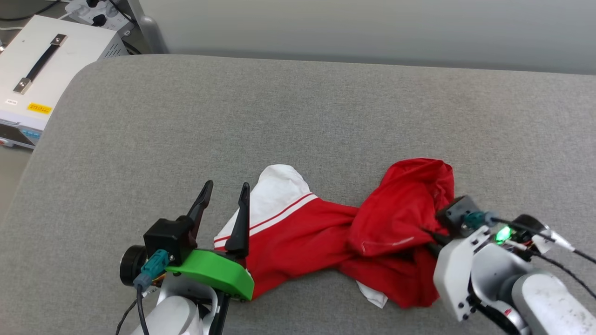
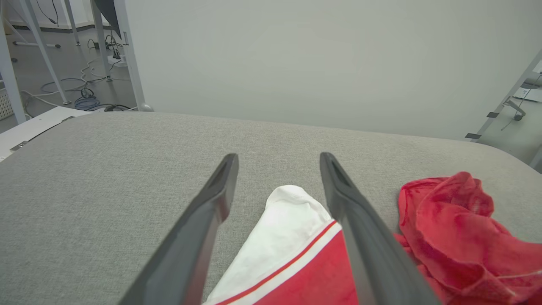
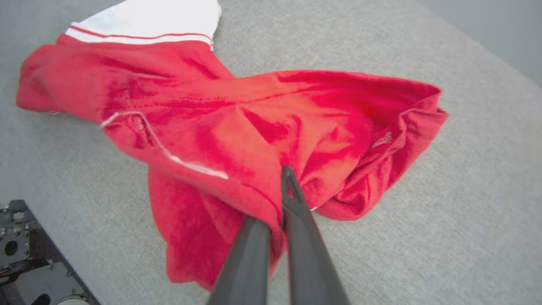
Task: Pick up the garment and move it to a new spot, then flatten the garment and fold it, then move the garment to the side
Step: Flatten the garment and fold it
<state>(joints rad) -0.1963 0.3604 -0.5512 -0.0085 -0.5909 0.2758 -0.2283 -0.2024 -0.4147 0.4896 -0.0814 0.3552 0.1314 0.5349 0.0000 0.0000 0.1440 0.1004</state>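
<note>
Head view: high, facing forward and down over the grey bench (image 1: 326, 107). Left wrist view: low and near, looking along the left tool (image 2: 277, 159) toward the far wall (image 2: 317, 63). Right wrist view: close, looking down along the right tool (image 3: 277, 190). All three share the garment (image 1: 302, 232).

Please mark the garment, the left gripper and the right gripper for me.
garment (image 1: 298, 232), head view, on its red body near the middle.
left gripper (image 1: 226, 185), head view, midway between its open fingertips.
right gripper (image 3: 281, 186), right wrist view, between its fingertips, shut on the garment.
</note>
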